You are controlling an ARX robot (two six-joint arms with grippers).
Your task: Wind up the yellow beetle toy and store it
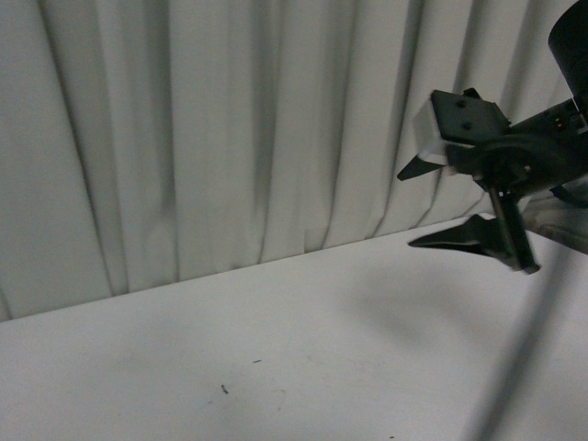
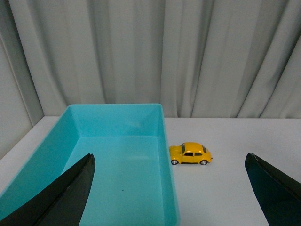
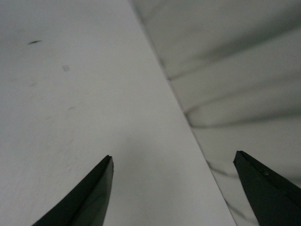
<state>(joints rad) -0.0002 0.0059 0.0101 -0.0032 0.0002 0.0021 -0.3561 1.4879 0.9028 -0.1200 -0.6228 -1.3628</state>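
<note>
On white table (image 2: 244, 141), just outside the side wall of a teal bin (image 2: 162, 123): yellow beetle toy (image 2: 190, 154), upright on its wheels. Facing both, left gripper (image 2: 169, 157), spread wide, gripping nothing. Raised above the table near a pleated grey curtain (image 1: 184, 138): right gripper (image 1: 405, 210), likewise wide apart, nothing held.

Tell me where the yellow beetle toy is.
In the left wrist view only, the yellow beetle toy stands on the table, just outside the turquoise bin.

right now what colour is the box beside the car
The box is turquoise; left wrist view shows it best.
</note>
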